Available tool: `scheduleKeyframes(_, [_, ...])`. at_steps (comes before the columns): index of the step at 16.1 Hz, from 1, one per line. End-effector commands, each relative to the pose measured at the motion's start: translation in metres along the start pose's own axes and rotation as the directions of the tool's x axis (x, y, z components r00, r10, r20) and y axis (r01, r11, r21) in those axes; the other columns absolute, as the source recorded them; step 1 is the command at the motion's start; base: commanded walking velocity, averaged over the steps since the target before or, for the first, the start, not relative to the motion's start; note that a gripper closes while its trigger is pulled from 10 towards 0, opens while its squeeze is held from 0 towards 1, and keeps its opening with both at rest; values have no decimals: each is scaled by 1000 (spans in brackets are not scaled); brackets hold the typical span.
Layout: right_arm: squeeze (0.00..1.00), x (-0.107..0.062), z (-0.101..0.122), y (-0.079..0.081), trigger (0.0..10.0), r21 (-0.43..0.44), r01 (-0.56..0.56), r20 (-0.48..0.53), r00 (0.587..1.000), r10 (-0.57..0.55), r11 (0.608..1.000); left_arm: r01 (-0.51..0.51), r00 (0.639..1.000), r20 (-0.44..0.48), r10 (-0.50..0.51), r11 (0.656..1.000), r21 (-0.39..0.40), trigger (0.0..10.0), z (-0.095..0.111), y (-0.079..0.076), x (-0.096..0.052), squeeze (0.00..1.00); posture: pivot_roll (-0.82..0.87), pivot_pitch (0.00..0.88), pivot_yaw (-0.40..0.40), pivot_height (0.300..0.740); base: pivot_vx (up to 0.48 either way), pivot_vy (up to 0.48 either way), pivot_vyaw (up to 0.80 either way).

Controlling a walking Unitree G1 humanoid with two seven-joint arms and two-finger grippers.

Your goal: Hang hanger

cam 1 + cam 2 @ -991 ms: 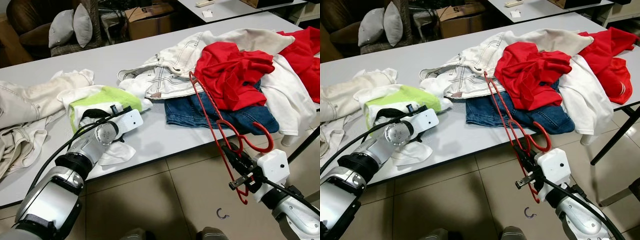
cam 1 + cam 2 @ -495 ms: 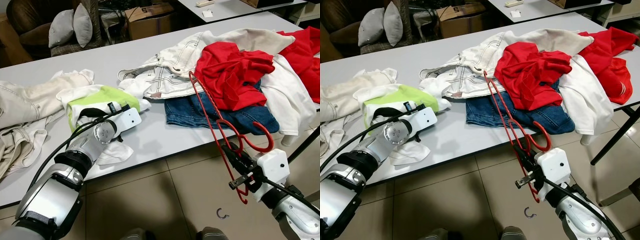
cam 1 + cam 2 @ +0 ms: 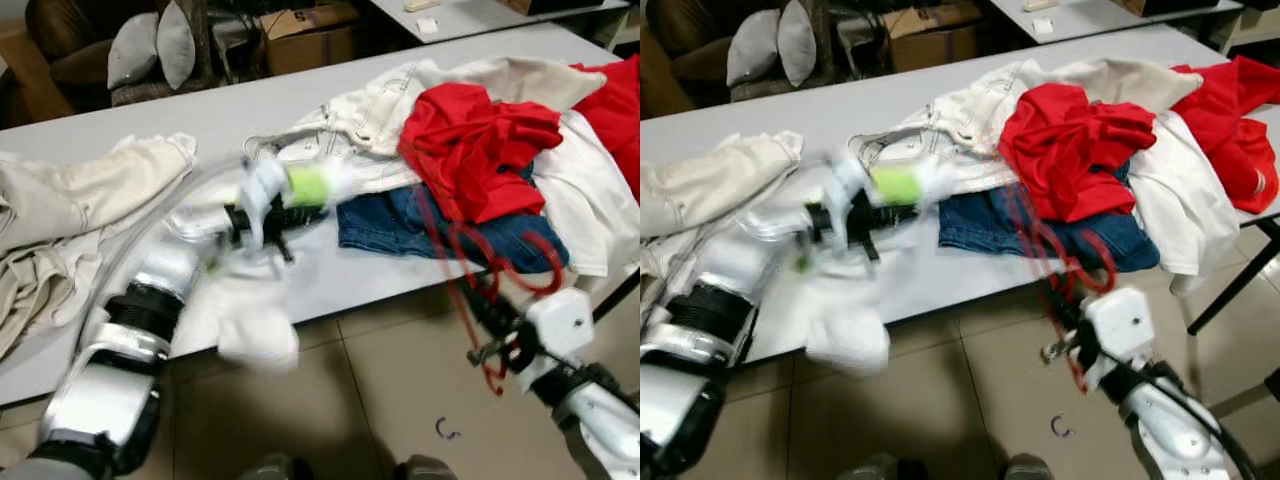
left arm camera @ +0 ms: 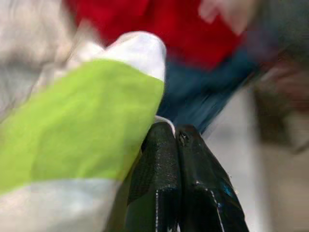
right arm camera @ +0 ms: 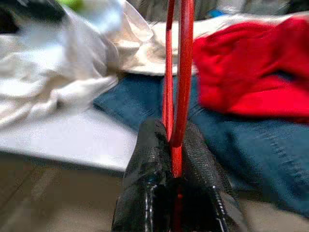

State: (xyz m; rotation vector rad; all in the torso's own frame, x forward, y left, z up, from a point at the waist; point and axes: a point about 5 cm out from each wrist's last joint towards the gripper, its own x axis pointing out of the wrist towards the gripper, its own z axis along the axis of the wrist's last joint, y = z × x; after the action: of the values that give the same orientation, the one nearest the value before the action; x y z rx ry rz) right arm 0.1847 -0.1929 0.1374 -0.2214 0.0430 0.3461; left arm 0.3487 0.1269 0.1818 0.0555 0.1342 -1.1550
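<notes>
Left arm sweeps a garment off the table while the right holds the hanger.

The left gripper (image 4: 175, 145), fingers together on the white and lime-green cotton garment (image 3: 305, 185), has swung from the grey table's (image 3: 215, 110) front edge toward the middle, lifting the cloth; likely readying it for the hanger. The right gripper (image 5: 175, 145) stays clamped on the thin red wire hanger (image 3: 455, 245), off the front edge. Motion blur smears garment and hanger; the hook is hard to trace.

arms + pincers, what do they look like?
Both arms are silver metal with black joint rings. The right pincer has a white boxy wrist housing with a black cable along the forearm. The left pincer has two long, glossy black fingers.
</notes>
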Motion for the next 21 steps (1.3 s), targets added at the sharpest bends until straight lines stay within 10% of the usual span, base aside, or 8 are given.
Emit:
scheduleKeyframes(1, [0,0,2,-4,10000,-5,30,16,999,-30,1000,64,994,86,-63,998,-3,0,25,0,-7,0,-187,0,126,740,0,0,0])
scheduleKeyframes(4, [0,-1,1,-8,10000,-2,48,20,999,-48,999,-22,901,414,129,967,-253,0,74,30,-25,0,-189,0,129,740,0,0,0])
scheduleKeyframes(11, [0,-4,1,-5,10000,-4,48,9,999,-48,999,-412,910,-31,412,896,-164,0,5,40,-7,0,-200,0,133,740,0,0,0])
scheduleKeyframes(12, [0,-4,1,-5,10000,-4,48,8,999,-48,999,-489,872,-94,480,864,-121,824,-4,45,-10,0,-200,0,133,740,0,0,0])
scheduleKeyframes(13, [0,-5,1,-5,10000,-4,49,8,999,-49,999,-530,846,-126,518,844,-83,10000,-8,48,-12,0,-200,0,133,740,0,0,0])
scheduleKeyframes(15, [0,-7,1,-6,10000,-5,53,5,999,-53,999,-671,733,-168,660,742,-12,10000,-14,60,-28,0,-211,0,137,740,0,0,0])
scheduleKeyframes(17, [0,-8,1,-6,10000,-7,55,1,998,-55,998,-668,738,-167,654,743,-40,10000,-13,60,-33,1000,-218,0,139,740,0,0,0])
scheduleKeyframes(21, [0,-15,-2,-6,10000,-8,58,-27,998,-58,998,-383,923,-143,356,881,-279,10000,0,27,-31,1000,-224,0,140,740,0,0,0])
